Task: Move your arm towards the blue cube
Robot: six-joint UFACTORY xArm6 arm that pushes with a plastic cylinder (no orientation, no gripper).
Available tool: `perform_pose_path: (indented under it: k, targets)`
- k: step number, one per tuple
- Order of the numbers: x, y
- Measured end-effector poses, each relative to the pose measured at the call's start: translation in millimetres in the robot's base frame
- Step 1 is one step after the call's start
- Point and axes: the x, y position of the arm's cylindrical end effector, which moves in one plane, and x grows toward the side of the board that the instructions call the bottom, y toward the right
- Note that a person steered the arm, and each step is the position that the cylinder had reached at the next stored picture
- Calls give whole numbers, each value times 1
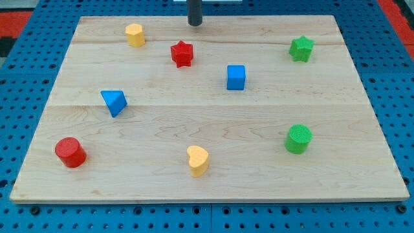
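Observation:
The blue cube (236, 77) sits on the wooden board (207, 175), right of centre in the upper half. My tip (195, 24) is at the view's top, near the board's top edge. It is up and to the left of the blue cube, well apart from it. The red star (182, 54) lies just below my tip, up and to the left of the cube.
A yellow block (134, 35) is at the top left, a green star (301, 48) at the top right. A blue triangular block (114, 102) is at the left, a red cylinder (70, 153) at the bottom left, a yellow heart-shaped block (197, 160) at the bottom centre, a green cylinder (298, 139) at the lower right.

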Motion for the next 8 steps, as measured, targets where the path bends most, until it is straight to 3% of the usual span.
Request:
perform_pose_path:
  k: [3, 6, 8]
  targets:
    - [8, 19]
    - [57, 5]
    - [61, 42]
